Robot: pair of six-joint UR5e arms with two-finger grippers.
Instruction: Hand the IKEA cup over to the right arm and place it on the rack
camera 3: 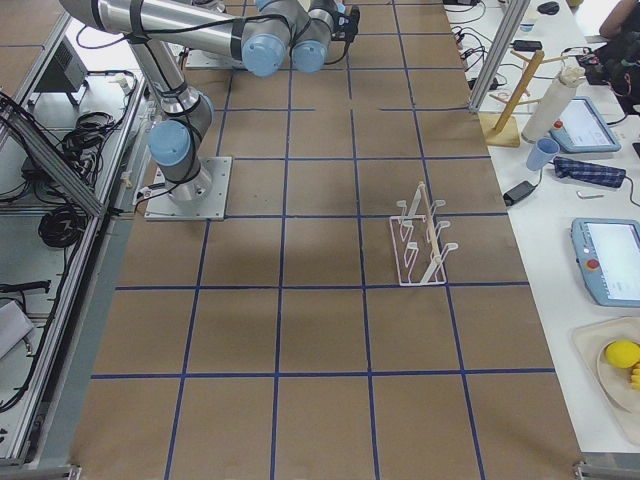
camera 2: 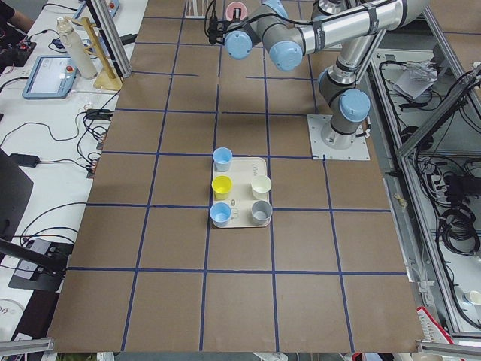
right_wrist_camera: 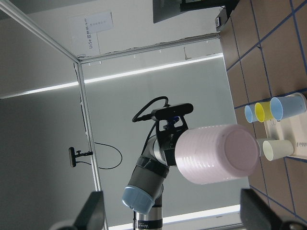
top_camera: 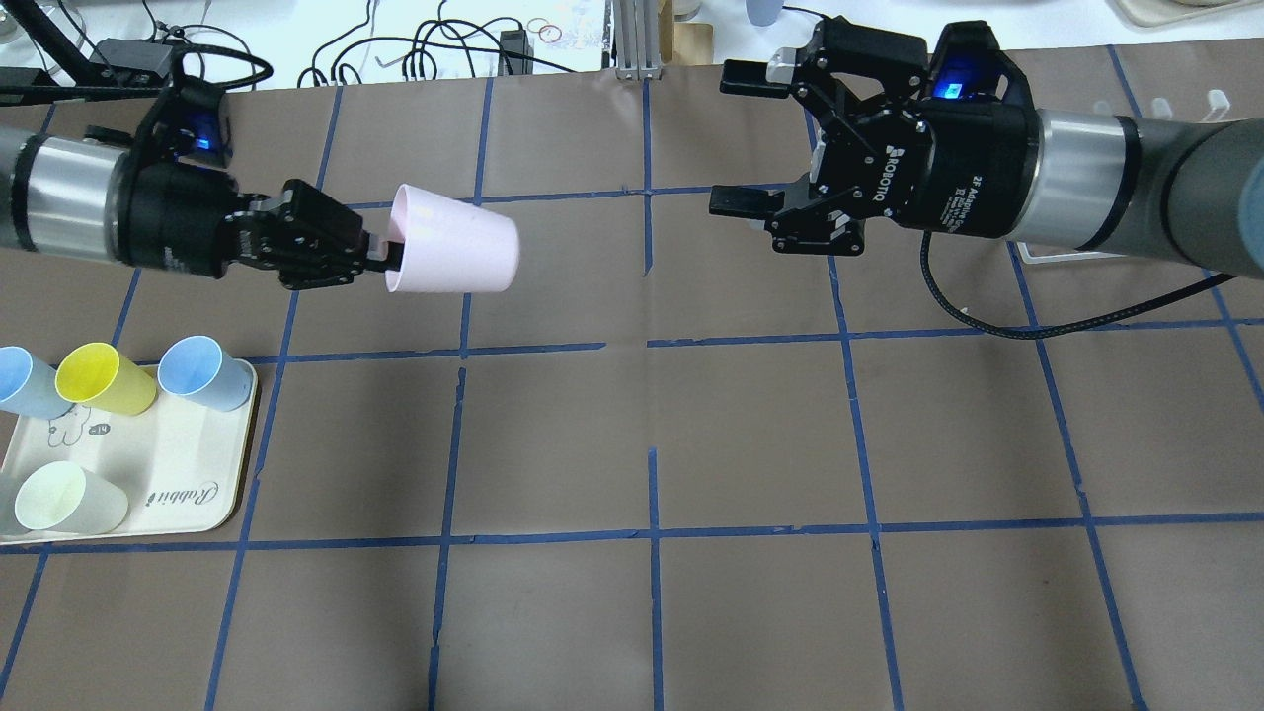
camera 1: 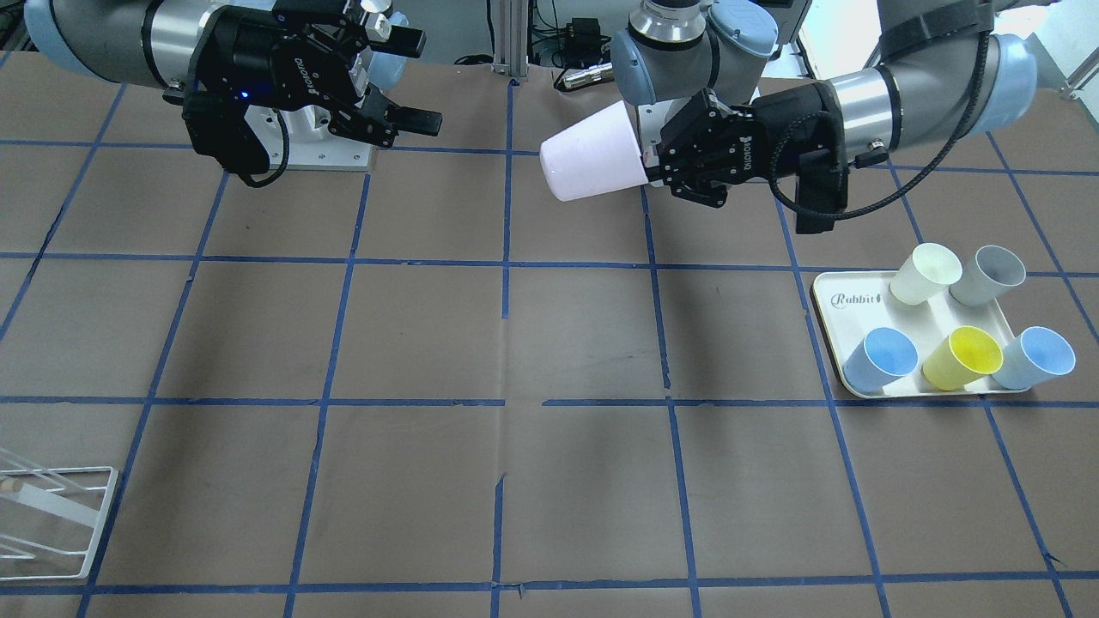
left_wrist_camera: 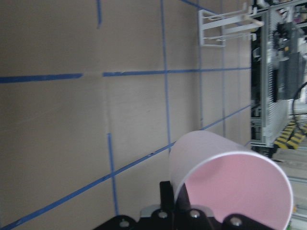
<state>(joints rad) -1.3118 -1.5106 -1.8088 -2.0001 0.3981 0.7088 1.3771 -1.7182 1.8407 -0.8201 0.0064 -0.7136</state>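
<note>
Two grippers face off above the table (top_camera: 750,425), near its middle: the left gripper (top_camera: 388,257) pinches the IKEA cup (top_camera: 454,253) by its rim (base pointing rightward); the right gripper (top_camera: 739,140) gapes, well apart. Centre it round the cup's body before the left releases. The rack (camera 1: 56,505) waits by the far edge.

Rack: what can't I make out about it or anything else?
Rack: cut off by the front-facing view's left edge; mostly hidden behind the right arm overhead.
Left gripper: fingertip inside the IKEA cup hidden by its wall overhead.
Grey cup: cut off by the overhead view's left edge.
</note>
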